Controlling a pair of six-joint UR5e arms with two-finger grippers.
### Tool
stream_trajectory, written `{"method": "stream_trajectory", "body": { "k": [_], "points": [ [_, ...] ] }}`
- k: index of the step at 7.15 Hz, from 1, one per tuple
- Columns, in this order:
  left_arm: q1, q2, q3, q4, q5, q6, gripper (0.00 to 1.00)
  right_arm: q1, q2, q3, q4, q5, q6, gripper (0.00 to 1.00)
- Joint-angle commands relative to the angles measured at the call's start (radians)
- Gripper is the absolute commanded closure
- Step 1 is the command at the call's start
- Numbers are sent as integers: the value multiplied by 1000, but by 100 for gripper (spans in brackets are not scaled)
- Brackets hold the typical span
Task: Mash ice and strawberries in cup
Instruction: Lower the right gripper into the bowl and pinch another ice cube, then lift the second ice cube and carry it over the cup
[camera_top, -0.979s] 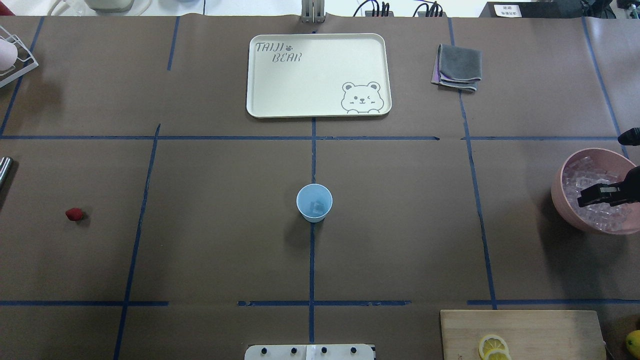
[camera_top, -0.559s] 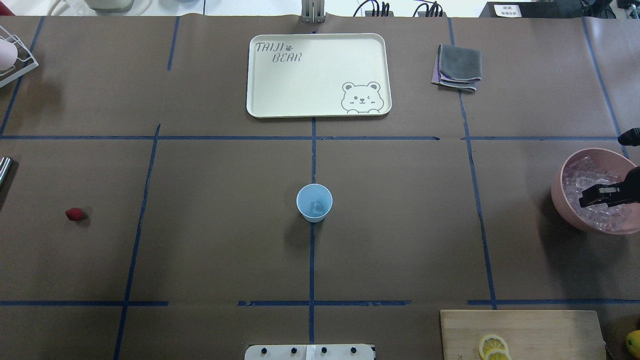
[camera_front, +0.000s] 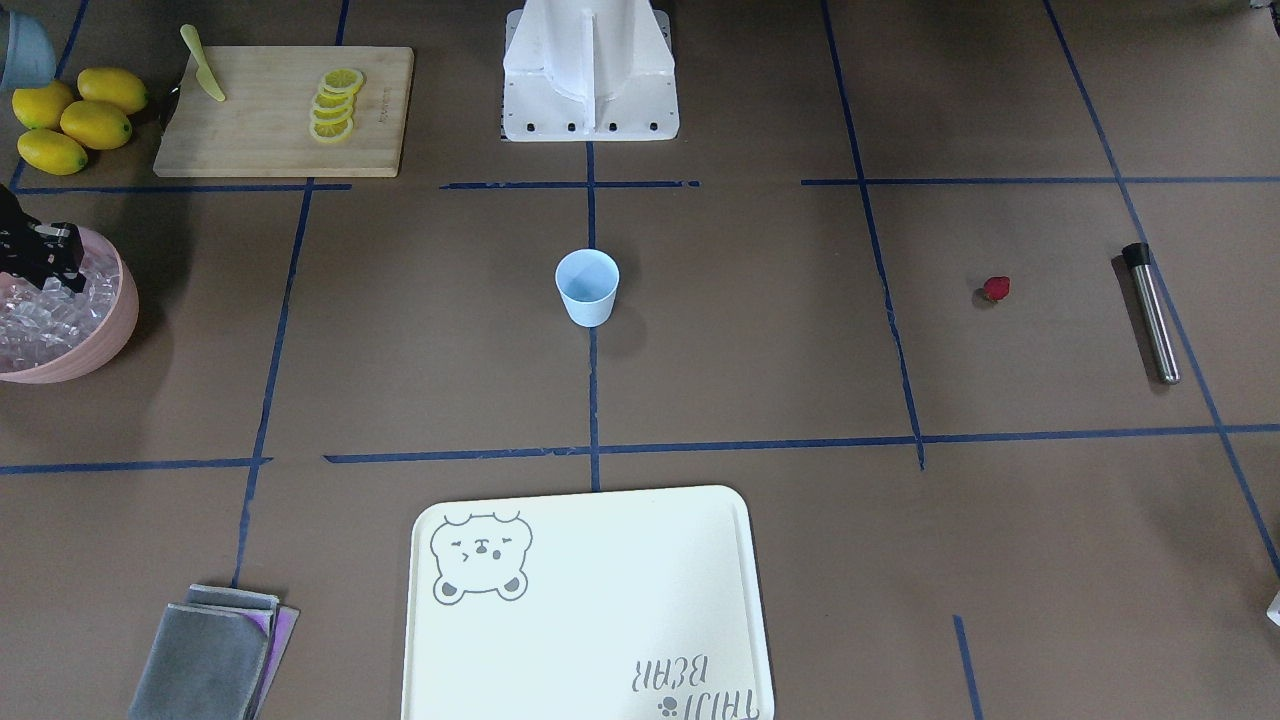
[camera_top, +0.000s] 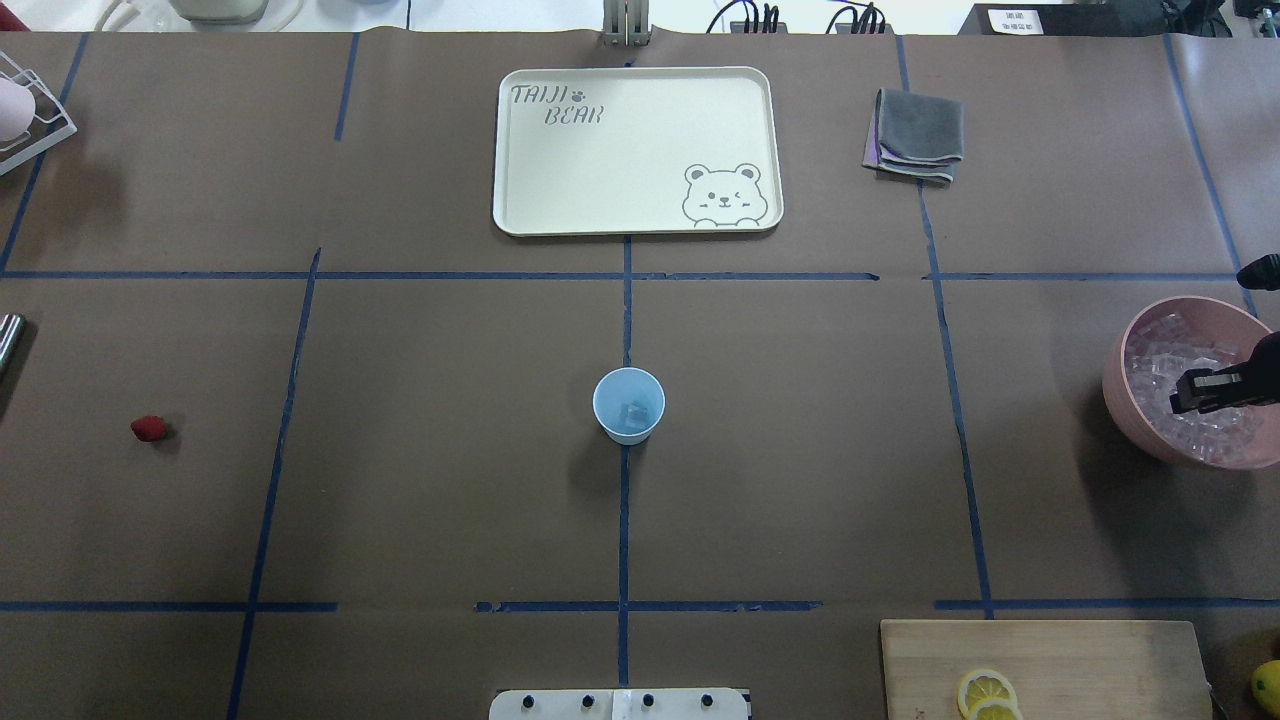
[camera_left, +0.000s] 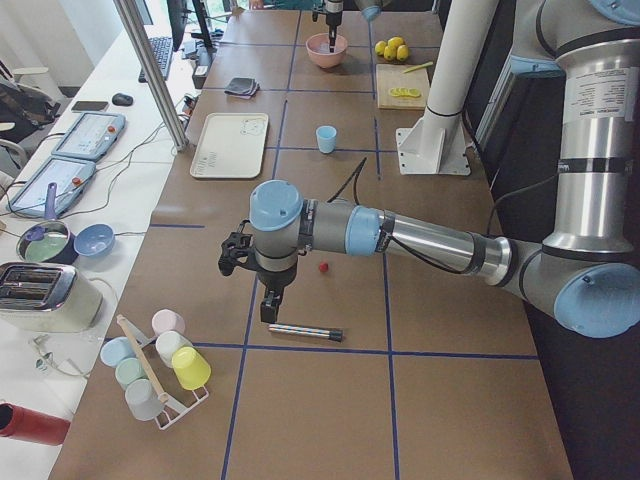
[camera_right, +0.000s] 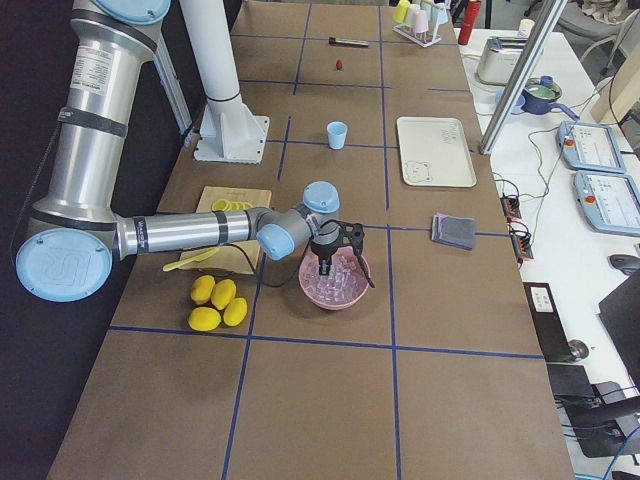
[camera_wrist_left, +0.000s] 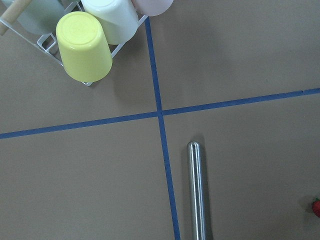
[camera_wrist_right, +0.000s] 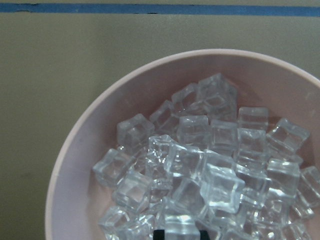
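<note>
The pale blue cup (camera_top: 628, 405) stands upright at the table's middle, and one cube of ice (camera_top: 634, 412) lies in it. More ice (camera_wrist_right: 200, 165) fills the pink bowl (camera_top: 1118, 395) at the right edge. My right gripper (camera_top: 1188, 392) reaches down into that bowl, its fingers shut on an ice cube (camera_wrist_right: 180, 224) at the wrist view's bottom edge. The strawberry (camera_top: 148, 429) lies far left on the paper. My left gripper (camera_left: 266, 308) shows only in the exterior left view, above a steel rod (camera_wrist_left: 197, 190) beside the strawberry (camera_wrist_left: 316, 206); it is empty, but I cannot tell whether it is open or shut.
A cream bear tray (camera_top: 520, 150) and a folded grey cloth (camera_top: 915, 135) lie at the far side. A wooden board (camera_front: 260, 130) with lemon slices, whole lemons (camera_front: 70, 120) and the robot base (camera_front: 590, 70) are on the near side. A cup rack (camera_wrist_left: 85, 45) stands far left.
My right gripper has stayed down in the pink bowl and its fingers have drawn together on the ice. The cup and the strawberry have not moved.
</note>
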Motion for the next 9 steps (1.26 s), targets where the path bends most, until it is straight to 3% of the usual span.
{"method": "stream_trajectory", "body": {
  "k": [1,3,4,6,8,9],
  "points": [
    [0,2,0,2,0,0,0,22,-14,42,-5,9,0,100],
    [0,3,2,2,0,2,0,68,-64,142,-11,76,0,100],
    [0,9,0,0,-2,2,0,85,-46,196,-89,77,0,100],
    [0,9,0,0,-2,2,0,44,143,213,-259,71,4,100],
    [0,21,0,0,-15,2,0,-51,427,213,-546,36,17,100],
    [0,26,-2,0,-23,2,0,-117,575,213,-712,-22,18,100]
  ]
}}
